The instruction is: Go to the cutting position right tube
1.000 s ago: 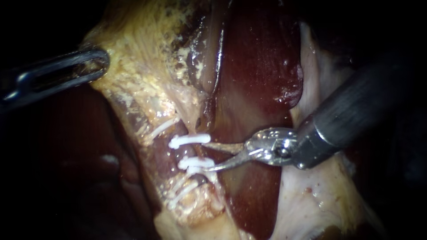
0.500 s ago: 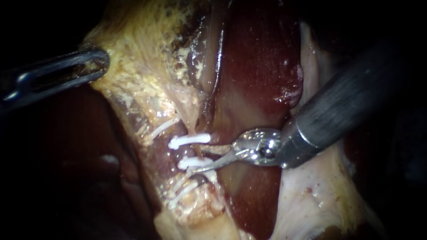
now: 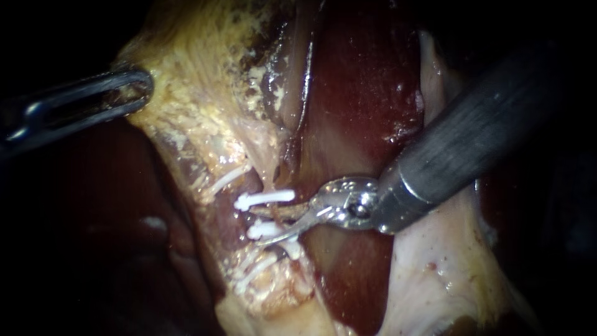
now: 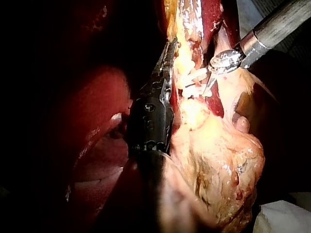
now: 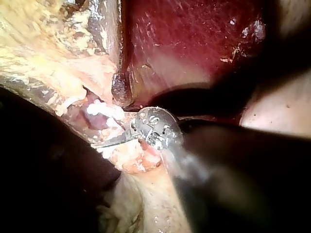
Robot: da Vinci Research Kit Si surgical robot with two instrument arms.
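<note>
My right instrument [image 3: 266,225] comes in from the upper right with its two thin blades open. The blades straddle the tube [image 3: 256,216] between two white clips, the upper clip [image 3: 264,199] and the lower clip [image 3: 262,231]. The right wrist view shows the same blades [image 5: 112,135] spread just under a white clip [image 5: 102,109]. My left instrument [image 3: 127,87] enters from the left, its slotted jaws shut on the yellow fatty edge of the gallbladder [image 3: 199,93]. In the left wrist view those jaws [image 4: 167,60] lie closed along that tissue, the right instrument's blades [image 4: 208,86] beside them.
Dark red liver [image 3: 354,93] lies behind and right of the tube. Two further white clips [image 3: 227,178] [image 3: 252,272] sit above and below the middle pair. Pale tissue [image 3: 435,274] spreads under the right shaft. White gauze [image 4: 286,218] shows in the left wrist view.
My right instrument has slid left toward the clips, its open blades now reaching across the tube between the two middle clips. The left instrument has held still.
</note>
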